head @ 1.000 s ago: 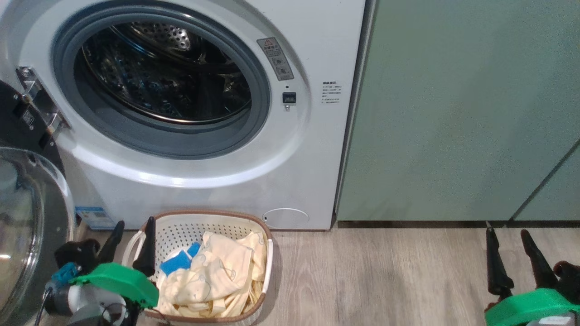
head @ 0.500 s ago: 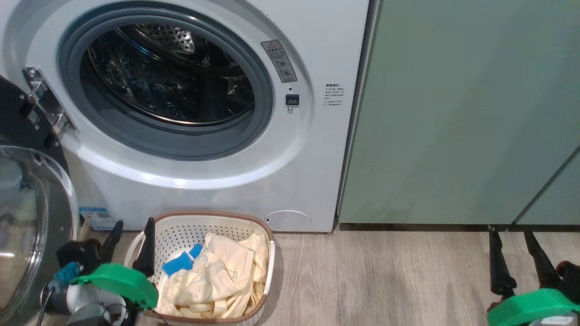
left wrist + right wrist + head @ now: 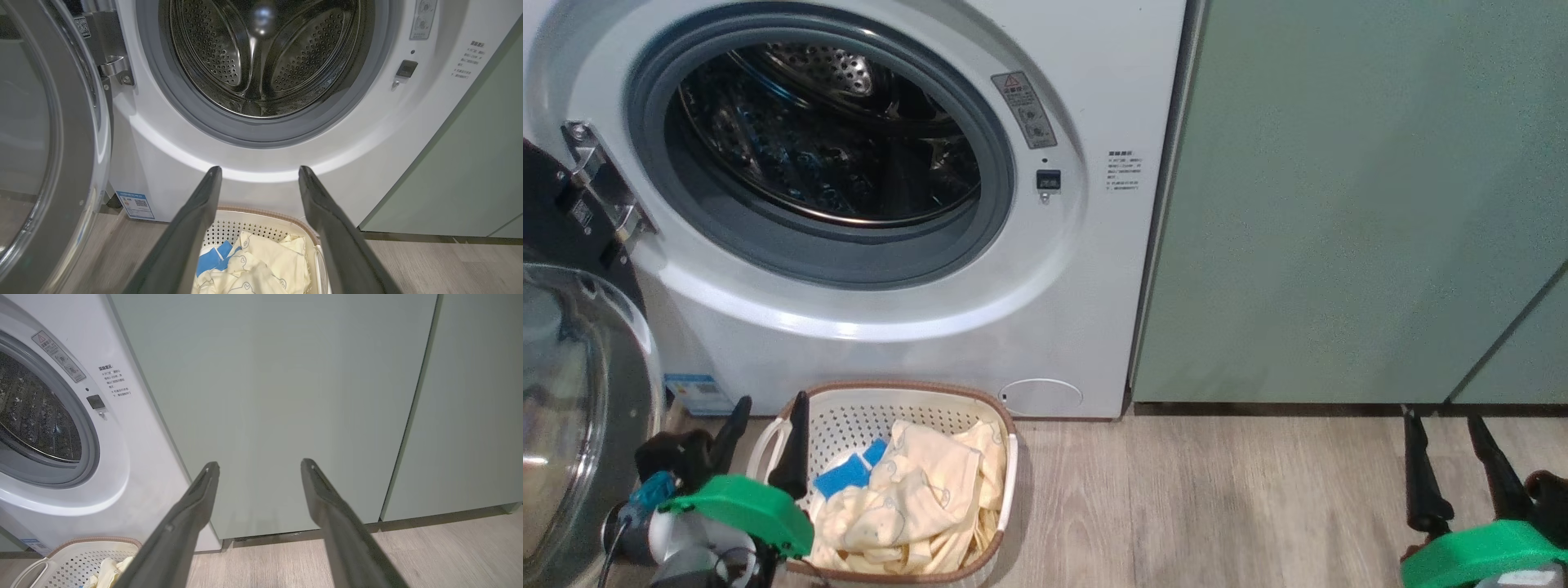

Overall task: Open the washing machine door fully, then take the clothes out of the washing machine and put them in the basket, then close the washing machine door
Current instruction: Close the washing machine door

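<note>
— So, how far along is it?
— The drum of the washing machine looks empty. The clothes lie in the basket, near, on the floor.
— What's left?
— Closing the washing machine door, swung wide at left. The left gripper and right gripper are spread and hold nothing.

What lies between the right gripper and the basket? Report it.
Bare wood floor, seen in the head view, separates the right gripper from the basket; nothing stands there.
</note>
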{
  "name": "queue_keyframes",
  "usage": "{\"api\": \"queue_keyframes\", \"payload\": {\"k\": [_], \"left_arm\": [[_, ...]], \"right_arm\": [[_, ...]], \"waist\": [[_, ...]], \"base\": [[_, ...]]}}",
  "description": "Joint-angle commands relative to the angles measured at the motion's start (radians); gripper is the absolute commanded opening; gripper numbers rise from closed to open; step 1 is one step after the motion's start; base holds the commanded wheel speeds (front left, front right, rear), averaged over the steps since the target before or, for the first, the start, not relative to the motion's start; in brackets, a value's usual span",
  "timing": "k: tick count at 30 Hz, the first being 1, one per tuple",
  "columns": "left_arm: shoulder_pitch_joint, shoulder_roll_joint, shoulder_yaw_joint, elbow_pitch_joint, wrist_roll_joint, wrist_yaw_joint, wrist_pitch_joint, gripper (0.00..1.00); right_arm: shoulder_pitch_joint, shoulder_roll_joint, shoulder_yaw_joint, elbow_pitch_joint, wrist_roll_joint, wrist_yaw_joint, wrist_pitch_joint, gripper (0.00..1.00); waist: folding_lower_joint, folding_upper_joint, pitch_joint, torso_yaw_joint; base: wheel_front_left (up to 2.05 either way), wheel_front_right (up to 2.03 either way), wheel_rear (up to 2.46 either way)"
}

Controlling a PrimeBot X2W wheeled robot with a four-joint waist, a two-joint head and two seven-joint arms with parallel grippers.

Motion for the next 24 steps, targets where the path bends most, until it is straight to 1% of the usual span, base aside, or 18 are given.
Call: {"api": "queue_keyframes", "payload": {"k": [1, 7, 12, 17, 24], "left_arm": [[-0.027, 0.02, 0.035, -0.035, 0.005, -0.001, -0.006, 1.0], [-0.026, 0.023, 0.031, -0.033, 0.003, -0.001, -0.006, 1.0], [-0.028, 0.026, 0.031, -0.037, -0.005, -0.001, -0.006, 1.0], [-0.025, 0.031, 0.034, -0.044, -0.013, -0.001, -0.006, 1.0], [-0.02, 0.037, 0.031, -0.057, -0.017, -0.001, -0.006, 1.0]], "right_arm": [[-0.031, -0.012, 0.017, -0.028, -0.002, 0.004, -0.007, 1.0], [-0.029, -0.012, 0.018, -0.028, 0.001, 0.004, -0.007, 1.0], [-0.026, -0.01, 0.017, -0.03, 0.002, 0.004, -0.007, 1.0], [-0.019, -0.007, 0.012, -0.03, 0.004, 0.004, -0.007, 1.0], [-0.015, -0.002, -0.002, -0.033, 0.006, 0.004, -0.007, 1.0]], "waist": [[0.0, 0.0, 0.0, 0.0], [0.0, 0.0, 0.001, 0.001], [0.0, 0.0, 0.005, 0.004], [0.0, 0.0, 0.006, 0.007], [0.0, 0.0, 0.009, 0.009]], "base": [[0.0, 0.0, 0.0], [-0.1, 0.1, 0.0], [-0.81, 0.68, 0.13], [-1.51, 1.35, 0.15], [-2.14, 1.91, 0.23]]}}
